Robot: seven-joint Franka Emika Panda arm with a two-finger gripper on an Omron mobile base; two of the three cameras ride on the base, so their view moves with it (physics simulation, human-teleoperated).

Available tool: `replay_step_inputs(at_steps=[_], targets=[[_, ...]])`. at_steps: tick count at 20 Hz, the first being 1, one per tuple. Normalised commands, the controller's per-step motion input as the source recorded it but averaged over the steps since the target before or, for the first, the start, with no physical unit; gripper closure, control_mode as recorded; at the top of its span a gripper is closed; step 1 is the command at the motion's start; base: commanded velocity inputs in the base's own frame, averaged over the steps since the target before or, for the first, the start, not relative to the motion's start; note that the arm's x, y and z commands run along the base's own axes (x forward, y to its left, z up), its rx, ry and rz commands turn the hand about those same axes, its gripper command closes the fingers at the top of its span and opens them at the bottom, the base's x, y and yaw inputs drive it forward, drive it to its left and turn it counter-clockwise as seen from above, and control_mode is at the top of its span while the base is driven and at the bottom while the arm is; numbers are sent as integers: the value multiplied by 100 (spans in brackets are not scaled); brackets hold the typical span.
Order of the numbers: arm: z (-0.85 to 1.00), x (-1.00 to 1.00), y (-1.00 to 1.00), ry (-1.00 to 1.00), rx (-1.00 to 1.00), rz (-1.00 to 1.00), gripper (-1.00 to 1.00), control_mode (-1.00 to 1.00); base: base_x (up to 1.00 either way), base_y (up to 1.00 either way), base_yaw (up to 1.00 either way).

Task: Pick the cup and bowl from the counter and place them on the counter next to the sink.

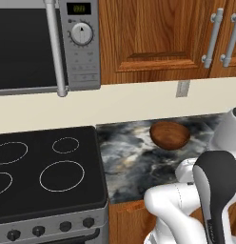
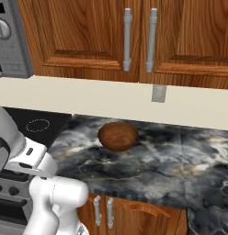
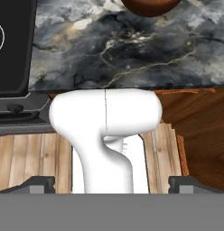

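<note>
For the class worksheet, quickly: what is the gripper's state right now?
Gripper: open, jaws wide apart, holding nothing; the bowl sits untouched on the counter.

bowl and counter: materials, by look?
Bowl: looks like turned wood or glazed ceramic; reddish-brown, smooth, faint grain-like streaks, soft sheen. Rendered, so uncertain.
Counter: polished stone, marble-like; black-grey swirls with white veins, flat glossy top.
</note>
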Motion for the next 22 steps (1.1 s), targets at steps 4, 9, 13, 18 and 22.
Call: replay_step_inputs(at_steps=[4,9,13,18,22], targets=[[0,0,0,0,0,0,-100,100,0,0,0],[-4,0,7,0,0,0,-100,-100,0,0,0],[-45,0,25,0,7,0,-100,-100,0,0,0],[-33,21,31,-1,3,0,-100,-100,0,0,0],[-19,82,27,0,-4,3,-100,-100,0,0,0]])
